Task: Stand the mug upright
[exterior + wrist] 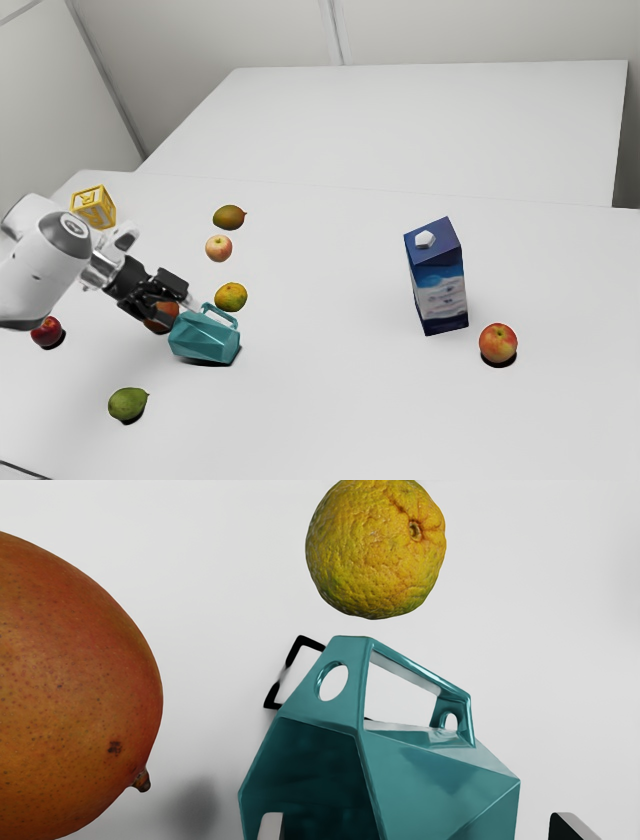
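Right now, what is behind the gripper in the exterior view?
Part of an orange-red fruit shows there, close to the mug. The gripper covers its upper part; anything else hidden there cannot be seen.

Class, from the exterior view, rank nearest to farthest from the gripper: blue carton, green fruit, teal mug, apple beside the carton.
1. Teal mug: at the gripper
2. Green fruit: toward the camera
3. Blue carton: exterior view's right
4. Apple: beside the carton
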You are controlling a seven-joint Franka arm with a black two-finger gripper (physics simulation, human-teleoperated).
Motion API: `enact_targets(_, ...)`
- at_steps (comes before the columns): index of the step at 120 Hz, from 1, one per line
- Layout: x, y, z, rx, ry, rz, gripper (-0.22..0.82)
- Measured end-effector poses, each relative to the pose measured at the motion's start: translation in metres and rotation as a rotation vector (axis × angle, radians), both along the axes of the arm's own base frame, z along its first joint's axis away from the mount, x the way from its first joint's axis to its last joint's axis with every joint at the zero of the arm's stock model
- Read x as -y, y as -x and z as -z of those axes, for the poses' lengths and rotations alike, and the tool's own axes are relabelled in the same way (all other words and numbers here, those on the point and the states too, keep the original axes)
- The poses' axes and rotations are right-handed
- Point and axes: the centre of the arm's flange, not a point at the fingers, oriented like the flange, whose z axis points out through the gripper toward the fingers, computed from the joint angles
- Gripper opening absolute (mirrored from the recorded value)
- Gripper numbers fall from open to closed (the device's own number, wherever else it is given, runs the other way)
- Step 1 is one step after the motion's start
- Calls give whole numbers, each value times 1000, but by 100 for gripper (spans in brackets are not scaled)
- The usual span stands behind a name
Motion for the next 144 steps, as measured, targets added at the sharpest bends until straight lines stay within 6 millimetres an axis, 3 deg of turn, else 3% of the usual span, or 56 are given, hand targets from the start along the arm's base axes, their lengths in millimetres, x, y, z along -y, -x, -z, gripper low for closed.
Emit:
enact_targets(54,13,12,21,13,153,-6,54)
enact_targets(65,15,13,24,7,175,-1,46)
enact_targets(99,19,13,22,17,208,11,6)
enact_targets(120,21,12,17,30,206,22,-5)
enact_targets(144,31,9,-2,69,194,53,-14)
